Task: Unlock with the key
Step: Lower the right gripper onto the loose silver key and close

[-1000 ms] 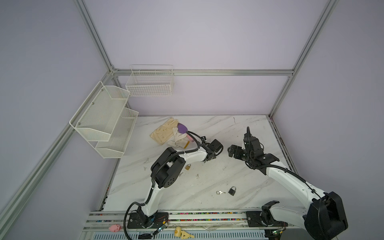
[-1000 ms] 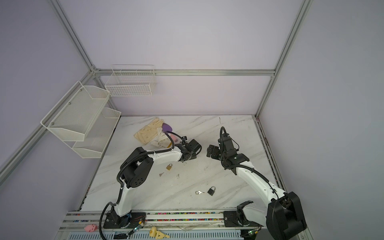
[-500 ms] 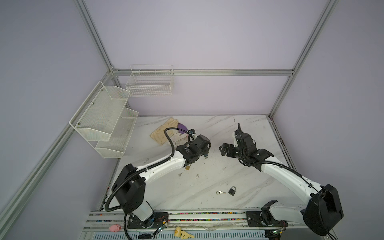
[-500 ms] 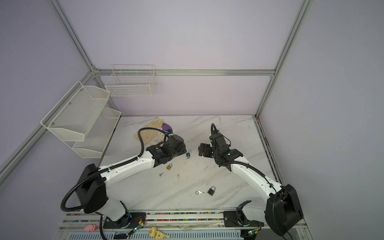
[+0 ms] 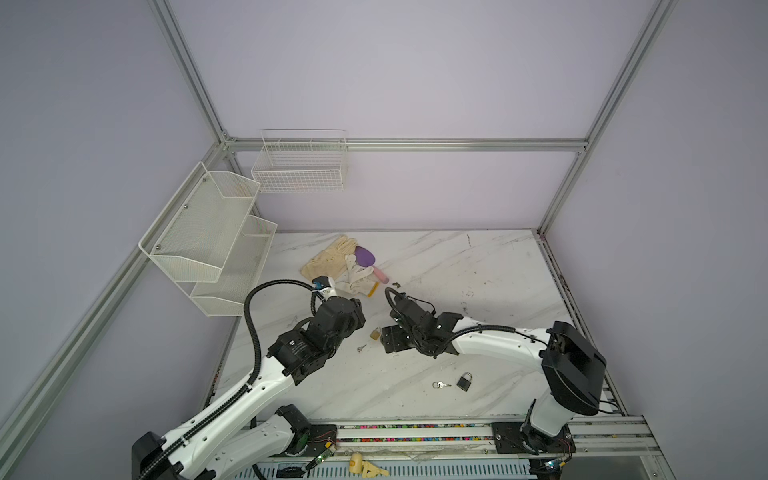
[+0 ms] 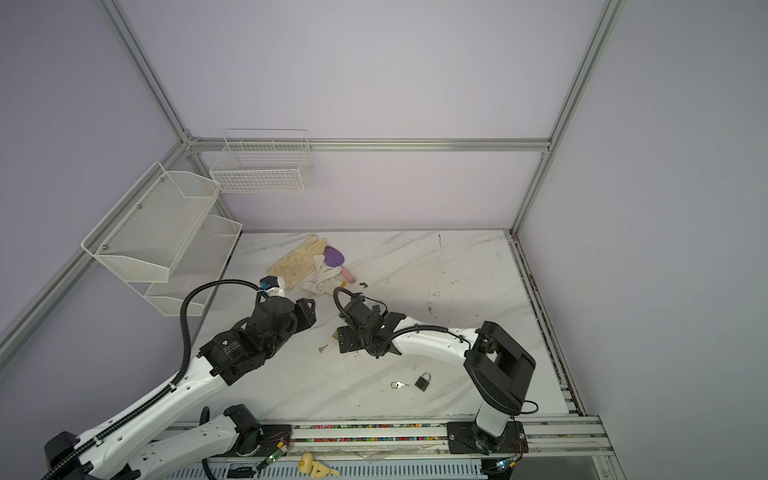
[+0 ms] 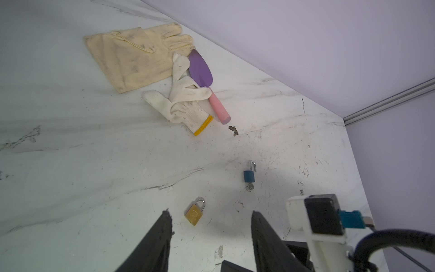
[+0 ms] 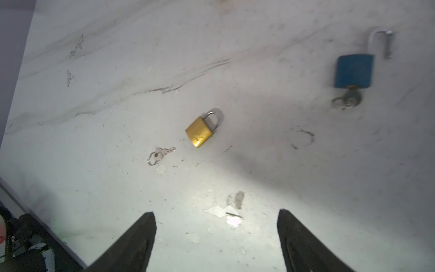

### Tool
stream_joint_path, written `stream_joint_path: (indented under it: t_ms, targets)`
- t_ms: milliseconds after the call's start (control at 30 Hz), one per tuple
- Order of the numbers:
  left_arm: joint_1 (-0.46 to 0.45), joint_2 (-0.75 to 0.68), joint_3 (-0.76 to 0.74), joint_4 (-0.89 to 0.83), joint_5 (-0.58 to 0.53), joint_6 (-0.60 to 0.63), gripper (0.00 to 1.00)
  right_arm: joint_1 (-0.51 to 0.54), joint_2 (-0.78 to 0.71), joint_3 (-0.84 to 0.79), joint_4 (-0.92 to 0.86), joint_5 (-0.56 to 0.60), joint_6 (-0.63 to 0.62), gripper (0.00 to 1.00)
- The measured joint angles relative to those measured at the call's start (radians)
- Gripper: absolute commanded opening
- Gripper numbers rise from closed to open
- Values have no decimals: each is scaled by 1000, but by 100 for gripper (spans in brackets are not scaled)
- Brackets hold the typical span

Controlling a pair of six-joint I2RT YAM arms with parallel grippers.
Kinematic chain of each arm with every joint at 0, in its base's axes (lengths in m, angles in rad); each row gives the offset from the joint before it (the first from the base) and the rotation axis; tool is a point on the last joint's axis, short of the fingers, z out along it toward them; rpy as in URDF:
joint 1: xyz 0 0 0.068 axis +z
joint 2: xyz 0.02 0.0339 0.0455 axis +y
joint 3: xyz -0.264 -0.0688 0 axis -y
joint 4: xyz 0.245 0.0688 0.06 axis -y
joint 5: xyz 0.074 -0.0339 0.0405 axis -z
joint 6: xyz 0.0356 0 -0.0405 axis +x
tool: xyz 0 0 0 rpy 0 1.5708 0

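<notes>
Empty right gripper (image 8: 215,213) faces square brass padlock (image 8: 200,131)
Jaws wide; small silver key (image 8: 160,154) beside padlock; left gripper (image 7: 211,213) also parted, empty.

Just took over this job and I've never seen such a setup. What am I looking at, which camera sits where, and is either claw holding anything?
Two robot arms stand at the front edge of a marble table, each ending in a two-fingered claw. Two pictures look down on the whole scene; the other two come from cameras on the wrists, looking past the black fingers. The left gripper and the right gripper are both open and empty. Near them lie a shut brass padlock with a loose key beside it, and a blue padlock, open, key inserted. Toward the front: a black padlock and another key. At the back: gloves and a purple trowel.
</notes>
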Motion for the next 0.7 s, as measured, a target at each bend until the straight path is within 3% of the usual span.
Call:
stream_joint_path:
  t_ms: [233, 433, 700]
  targets:
    - [18, -161, -32, -140, -30, 18, 54, 107, 196, 161, 8, 39, 25, 66]
    - [20, -246, -34, -238, -70, 6, 55, 115, 282, 272, -17, 86, 15, 50]
    - [20, -329, -45, -312, -112, -19, 55, 118, 377, 391, -68, 129, -1, 36]
